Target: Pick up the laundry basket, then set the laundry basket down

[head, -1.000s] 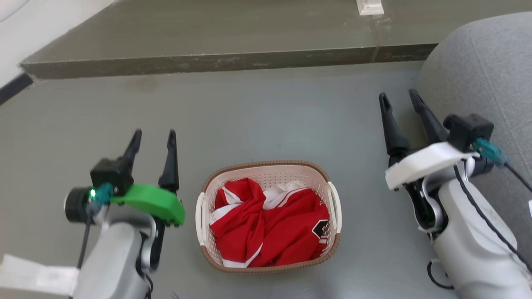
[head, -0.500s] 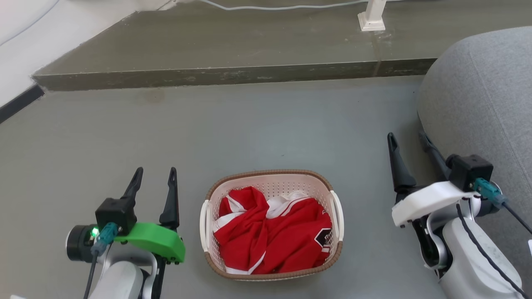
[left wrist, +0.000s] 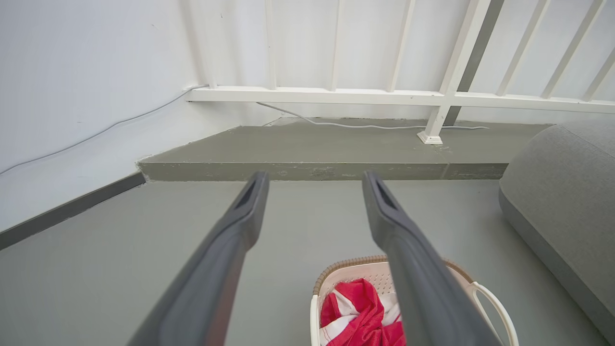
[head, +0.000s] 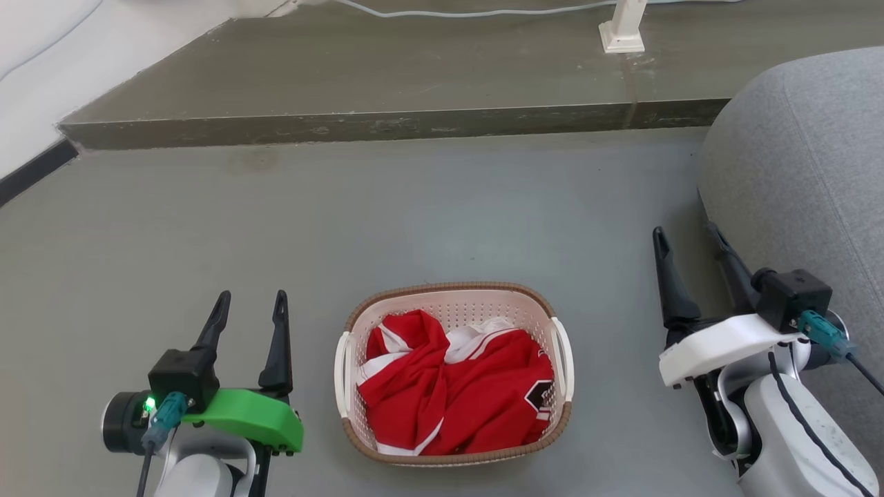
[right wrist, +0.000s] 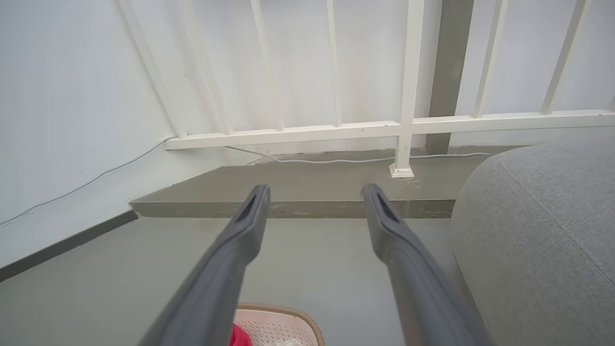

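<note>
— Where is the laundry basket (head: 449, 286)?
— Upright on the grey floor (head: 414, 207), between the two arms, with a red and white garment (head: 456, 386) bundled inside it
— And the grippers?
— The left gripper (head: 251, 298) is near the basket's left side, not touching it, fingers spread and empty. The right gripper (head: 685, 230) is well apart on the other side, fingers spread too, holding nothing, close to a grey cushion (head: 794, 172)
— Beyond them?
— A raised step (head: 387, 83) with a white railing post (head: 621, 31) standing on it
</note>
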You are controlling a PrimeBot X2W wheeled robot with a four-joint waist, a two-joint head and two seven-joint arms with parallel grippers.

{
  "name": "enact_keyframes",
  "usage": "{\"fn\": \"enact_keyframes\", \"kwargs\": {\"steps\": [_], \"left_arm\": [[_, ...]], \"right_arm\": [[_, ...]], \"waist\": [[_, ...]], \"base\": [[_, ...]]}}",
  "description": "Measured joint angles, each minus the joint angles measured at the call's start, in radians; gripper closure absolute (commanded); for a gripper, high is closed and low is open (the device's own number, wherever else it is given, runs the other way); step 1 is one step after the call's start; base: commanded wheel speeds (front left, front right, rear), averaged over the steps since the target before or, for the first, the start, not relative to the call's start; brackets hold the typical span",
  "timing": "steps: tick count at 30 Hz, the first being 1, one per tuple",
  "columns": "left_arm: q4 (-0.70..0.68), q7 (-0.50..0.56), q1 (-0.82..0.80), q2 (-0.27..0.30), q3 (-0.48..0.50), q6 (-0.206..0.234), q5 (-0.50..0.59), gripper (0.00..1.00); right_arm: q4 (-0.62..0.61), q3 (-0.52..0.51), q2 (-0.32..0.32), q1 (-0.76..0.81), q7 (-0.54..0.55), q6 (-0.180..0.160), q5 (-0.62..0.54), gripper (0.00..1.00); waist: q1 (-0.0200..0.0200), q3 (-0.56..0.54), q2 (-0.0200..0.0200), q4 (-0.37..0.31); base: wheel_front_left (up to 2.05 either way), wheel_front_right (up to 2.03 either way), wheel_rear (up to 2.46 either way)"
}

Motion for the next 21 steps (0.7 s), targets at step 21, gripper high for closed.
{"fn": "enact_keyframes", "kwargs": {"steps": [21], "left_arm": [[-0.049,0.000,0.042,-0.008,0.035,0.007,0.039,0.00]], "right_arm": [[-0.050,-0.021,0.000,0.041,0.000,-0.017,-0.026,0.00]], "waist": [[0.0000,0.009,0.0000,0.000]], "base": [[0.00,0.00,0.00]]}}
